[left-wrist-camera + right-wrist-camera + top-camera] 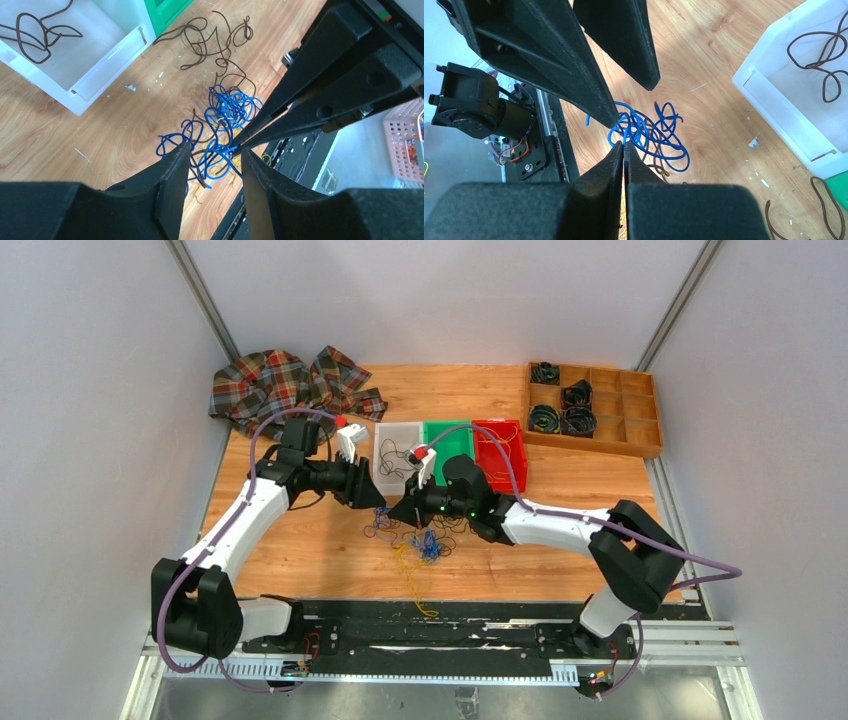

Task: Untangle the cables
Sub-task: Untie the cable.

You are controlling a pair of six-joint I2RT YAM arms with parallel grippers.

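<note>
Top external view, starting at the near edge: a yellow strand (pixel 413 587) of the cables (pixel 425 545) runs from the knot almost to the near edge of the desk (pixel 300 560). I judge that a strong pull on the knot can drag this strand, or the whole bundle, over that edge.

A little farther is the knot itself, a small heap of blue, dark and yellow wire. It lies on the desk between the near edge and the bins, and both tools meet over it. The right tool (pixel 624 145) is narrow, its tips pinched on one blue strand. The left tool (pixel 215 148) stands half wide; its fingers (pixel 170 190) are on either side of the blue loops and do not press on them. The tips of the two tools are very close, almost touching. So the main risk, in my opinion, is here: if the left tool shuts, it can catch a finger of the right tool, or take several strands together in place of one. A pull apart would then make the knot tighter, not looser. Also the wire is very fine and may slip out of the right tool's pinch.

Behind the knot stands the white bin (pixel 378 460), with a dark wire (pixel 40 31) already inside, and beside it the green bin (pixel 455 440) and the red bin (pixel 497 423). A wide swing of an arm could push them. The wooden tray (pixel 595 447) and the plaid cloth (pixel 290 385) at the far side are well apart and seem safe.
</note>
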